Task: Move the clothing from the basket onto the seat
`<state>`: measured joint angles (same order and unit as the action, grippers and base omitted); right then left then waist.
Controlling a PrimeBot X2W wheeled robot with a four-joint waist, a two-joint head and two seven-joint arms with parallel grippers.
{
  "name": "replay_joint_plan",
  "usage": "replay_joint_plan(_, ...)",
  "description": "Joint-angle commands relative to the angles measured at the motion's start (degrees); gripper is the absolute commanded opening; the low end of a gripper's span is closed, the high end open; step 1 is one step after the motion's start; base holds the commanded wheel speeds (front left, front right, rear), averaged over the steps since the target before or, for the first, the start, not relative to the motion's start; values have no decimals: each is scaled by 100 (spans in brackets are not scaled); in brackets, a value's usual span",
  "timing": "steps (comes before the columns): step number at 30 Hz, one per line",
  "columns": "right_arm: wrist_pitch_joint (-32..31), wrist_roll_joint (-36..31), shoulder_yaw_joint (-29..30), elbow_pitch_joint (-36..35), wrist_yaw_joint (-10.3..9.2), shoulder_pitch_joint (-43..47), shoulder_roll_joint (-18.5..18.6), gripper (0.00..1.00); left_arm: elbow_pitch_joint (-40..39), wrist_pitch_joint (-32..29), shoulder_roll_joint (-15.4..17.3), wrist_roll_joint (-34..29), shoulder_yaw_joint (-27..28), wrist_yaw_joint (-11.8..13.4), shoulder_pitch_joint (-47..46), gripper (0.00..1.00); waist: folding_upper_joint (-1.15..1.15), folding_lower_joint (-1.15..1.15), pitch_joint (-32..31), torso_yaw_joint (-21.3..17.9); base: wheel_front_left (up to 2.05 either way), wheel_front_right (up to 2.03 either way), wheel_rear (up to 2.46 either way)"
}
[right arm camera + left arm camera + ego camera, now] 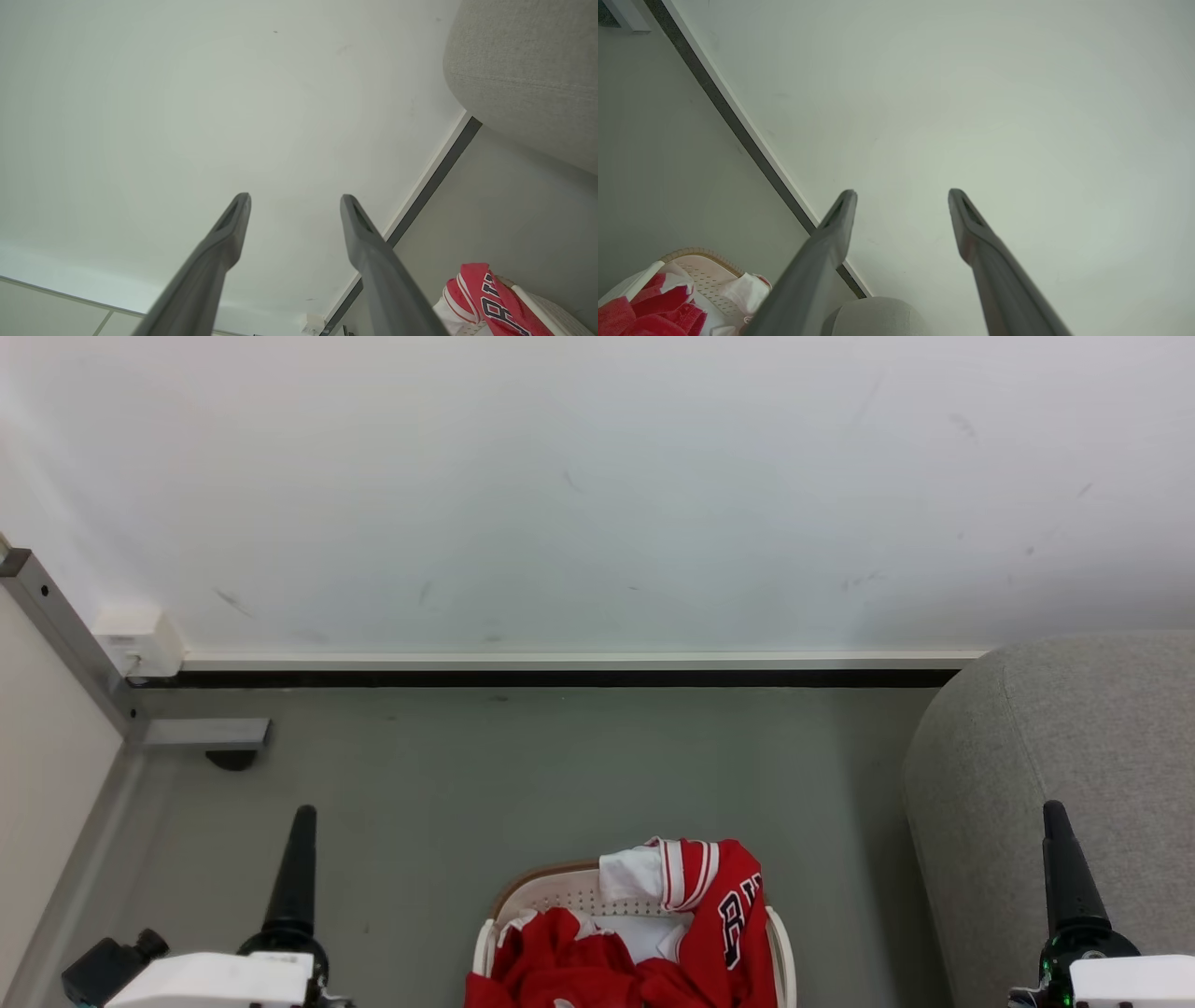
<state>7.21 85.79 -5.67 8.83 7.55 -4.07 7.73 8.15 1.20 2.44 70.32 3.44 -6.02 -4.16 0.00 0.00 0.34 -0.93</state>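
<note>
The white basket with a brown rim stands on the floor at the bottom centre of the head view. Red clothing with white trim and dark lettering is heaped in it and hangs over its right wall. The grey seat bulges in at the right. My left gripper points up at the lower left, well left of the basket. My right gripper points up in front of the seat. In the wrist views the left gripper and right gripper stand open and hold nothing. The basket and clothing show in their corners.
A white wall with a dark baseboard runs behind the grey floor. At the far left stands a pale panel with a metal frame, its foot on the floor, and a small white box on the wall.
</note>
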Motion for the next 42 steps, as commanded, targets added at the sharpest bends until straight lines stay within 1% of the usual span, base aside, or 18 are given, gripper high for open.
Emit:
replay_joint_plan(1, 52, -219, 40, -137, -3, -46, 28, 100, -145, 66, 56, -305, -23, -30, -101, 100, 0, 0, 1, -6, 0, 0, 0)
replay_joint_plan(3, 75, -418, 76, -166, -3, -38, 12, 100, -174, 110, 56, -525, -42, -35, -85, 100, 0, 0, 0, -16, 0, 0, 0)
replay_joint_plan(11, 166, -1568, 66, -258, -4, -23, -53, 100, -249, 273, 113, -1612, -135, -53, -46, 100, 0, 0, -9, -62, 0, 0, 0)
replay_joint_plan(17, 230, -2793, 39, -201, -5, -11, -101, 100, -296, 385, 105, -2435, -101, -56, 5, 100, 0, 0, -21, -106, 0, 0, 0)
replay_joint_plan(20, 260, -3456, -9, -157, -5, -9, -120, 100, -315, 441, 113, -2841, -116, -8, 18, 100, 0, 0, -19, -125, 0, 0, 0)
replay_joint_plan(25, 308, -4279, -27, -58, -5, 6, -146, 100, -251, 537, 151, -3382, -195, 56, 40, 100, 0, 0, -17, -142, 0, 0, 0)
replay_joint_plan(28, 339, -4641, -4, 6, -6, -1, -163, 100, -213, 585, 183, -3652, -251, 114, 54, 100, 0, 0, -21, -150, 0, 0, 0)
replay_joint_plan(31, 360, -4839, 18, 71, -6, 10, -177, 100, -202, 613, 191, -3795, -298, 135, 61, 100, 0, 0, -26, -153, 0, 0, 0)
replay_joint_plan(42, 455, -5707, 24, 218, -7, 11, -249, 100, -134, 780, 241, -4413, -421, 130, 101, 100, 0, 0, -53, -161, 0, 0, 0)
